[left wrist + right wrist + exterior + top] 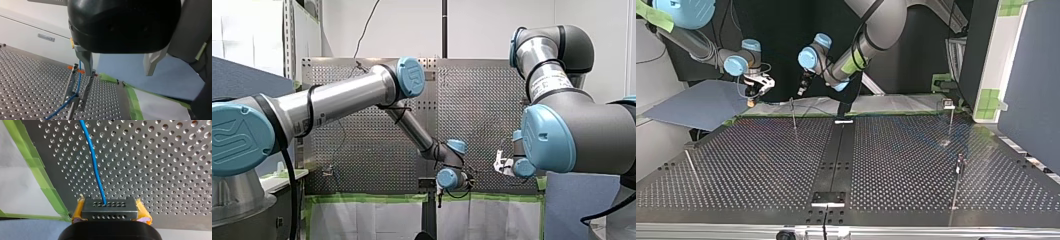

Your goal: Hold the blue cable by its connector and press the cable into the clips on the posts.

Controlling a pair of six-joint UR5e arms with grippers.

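Observation:
In the right wrist view my right gripper is shut, its yellow pads clamping the grey perforated connector. The blue cable leaves the connector and runs ahead over the perforated table. In the left wrist view the blue cable passes down a metal post with an orange-tipped clip. My left gripper hangs open just above, one metal finger right by the clip, nothing between the fingers. In the top view my right gripper is left of that post and my left gripper just above it.
Other thin posts stand at the top view's right, one far back and one nearer, and another near the left edge. Green tape lines the table's edge. A blue-grey panel lies beyond the table by my right gripper.

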